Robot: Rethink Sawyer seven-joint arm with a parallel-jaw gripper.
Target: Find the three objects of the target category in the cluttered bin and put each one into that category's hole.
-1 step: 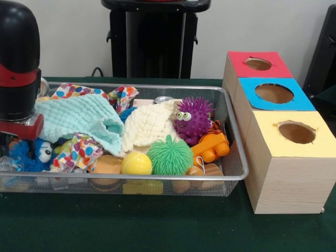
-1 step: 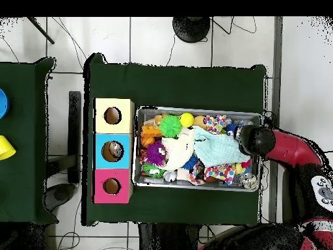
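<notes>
A wire mesh bin (image 1: 239,157) (image 2: 195,110) holds a heap of toys and cloths. Among them are a teal cloth (image 1: 73,118) (image 2: 218,148), a cream cloth (image 1: 149,126), a polka-dot cloth (image 1: 79,152), a purple spiky ball with eyes (image 1: 193,118) (image 2: 155,154), a green spiky ball (image 1: 169,156) (image 2: 170,125), a yellow ball (image 1: 136,164) (image 2: 186,119) and an orange toy (image 1: 211,147). Three boxes with round holes stand beside the bin: red (image 1: 258,64) (image 2: 111,186), blue (image 1: 274,93) (image 2: 112,151), yellow (image 1: 296,132) (image 2: 112,116). My gripper (image 1: 20,126) (image 2: 255,140) hangs low over the bin's end by the teal cloth; its tip is hidden.
A blue fuzzy toy with eyes (image 1: 34,152) lies under the arm at the bin's corner. Dark green cloth covers the table (image 1: 157,226). In the overhead view a second green table (image 2: 23,143) stands beyond the boxes, holding a yellow object (image 2: 5,148).
</notes>
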